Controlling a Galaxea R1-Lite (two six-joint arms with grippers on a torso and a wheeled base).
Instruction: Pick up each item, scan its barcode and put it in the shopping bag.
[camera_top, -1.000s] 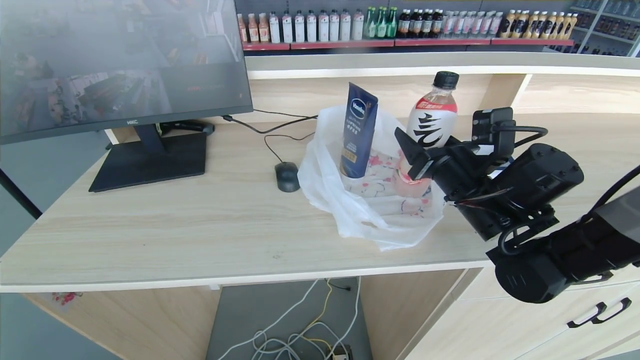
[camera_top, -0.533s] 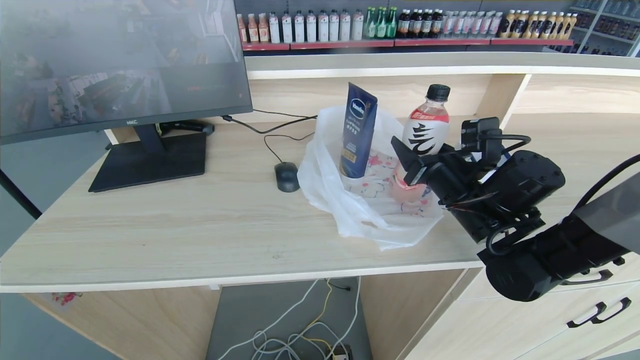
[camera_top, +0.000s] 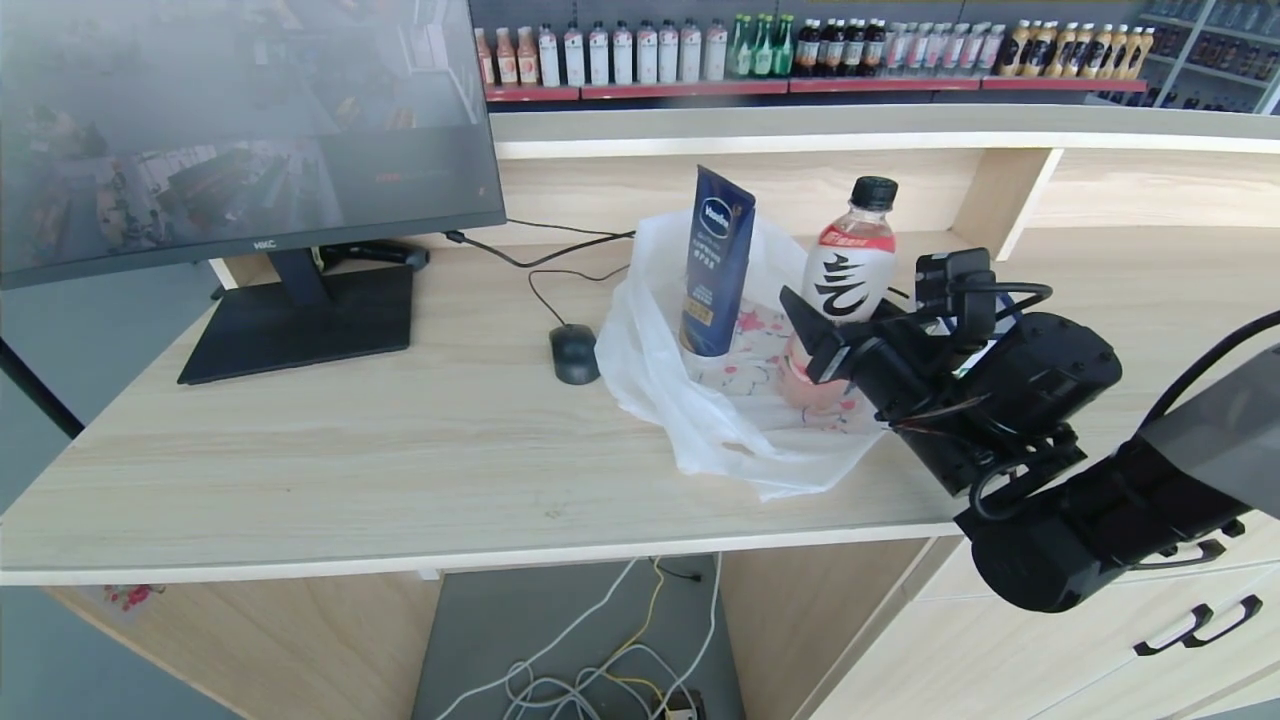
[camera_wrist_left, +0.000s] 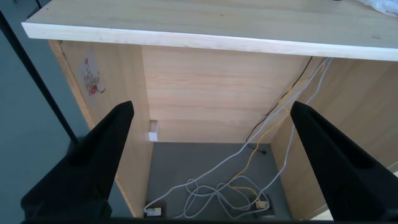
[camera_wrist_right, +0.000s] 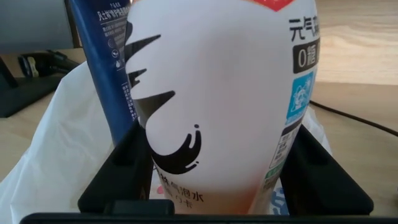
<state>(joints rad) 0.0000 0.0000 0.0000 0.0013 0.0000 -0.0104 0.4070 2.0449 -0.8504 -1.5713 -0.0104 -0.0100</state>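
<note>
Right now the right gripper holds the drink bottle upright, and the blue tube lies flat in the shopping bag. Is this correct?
No. The blue tube stands upright in the shopping bag, as the head view shows; the right gripper does hold the drink bottle upright.

The counter (camera_top: 400, 450) is finished in matt, light wood grain. The shopping bag (camera_top: 650, 390) is made of thin, crinkled, translucent plastic. The bottle (camera_top: 848, 275) and tube (camera_top: 716, 265) are finished in smooth, glossy plastic.

The right arm (camera_top: 1080, 470) stretches forward, the right gripper (camera_top: 818, 345) clamped around the upright bottle (camera_top: 850, 275). The left gripper (camera_wrist_left: 211, 115) hangs low, fingers (camera_wrist_left: 93, 162) spread wide.
</note>
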